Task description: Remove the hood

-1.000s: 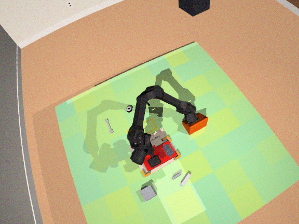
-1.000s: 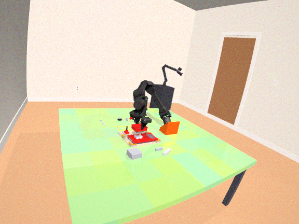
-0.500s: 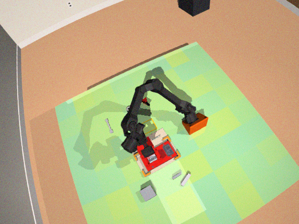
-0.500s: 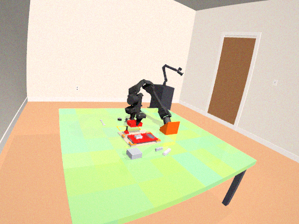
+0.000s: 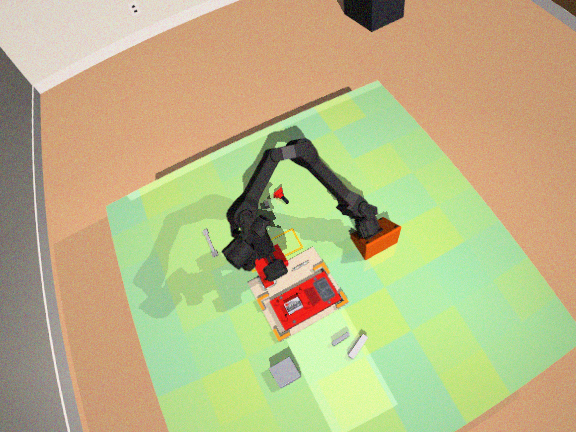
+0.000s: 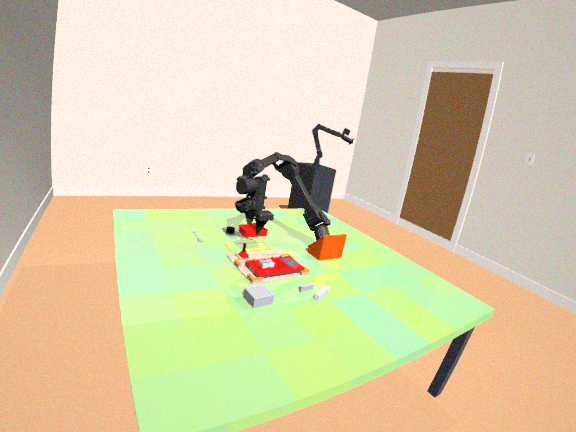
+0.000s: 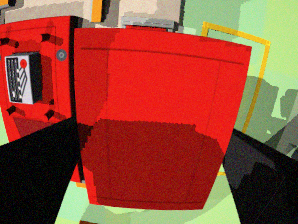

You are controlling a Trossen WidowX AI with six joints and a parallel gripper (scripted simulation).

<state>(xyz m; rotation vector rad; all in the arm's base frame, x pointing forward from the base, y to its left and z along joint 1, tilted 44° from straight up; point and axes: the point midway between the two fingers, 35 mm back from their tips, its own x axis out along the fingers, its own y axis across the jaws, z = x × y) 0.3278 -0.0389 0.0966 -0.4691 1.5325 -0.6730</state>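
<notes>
My gripper [image 5: 270, 257] [image 6: 255, 227] [image 7: 154, 128] is shut on the red hood [image 6: 252, 230] [image 7: 165, 90], one finger on each side, and holds it raised off the car. The toy car's red body [image 5: 305, 300] [image 6: 280, 269] [image 7: 61, 90] lies without its hood on a cream board, its grey engine block showing. The marked area is a yellow outline [image 5: 298, 239] [image 6: 270, 247] [image 7: 237, 33] on the table beside the board. The hood hangs beside this outline and near the board's edge in the wrist view. Part of the outline is hidden behind the arm and hood.
The cream board [image 5: 309, 256] has orange corner pieces. An orange box [image 5: 382, 242] [image 6: 332, 247] stands at the arm's foot. A wrench [image 5: 210, 243], a grey block [image 5: 285, 371], two small bars and a small red and black piece [image 5: 279, 193] lie around.
</notes>
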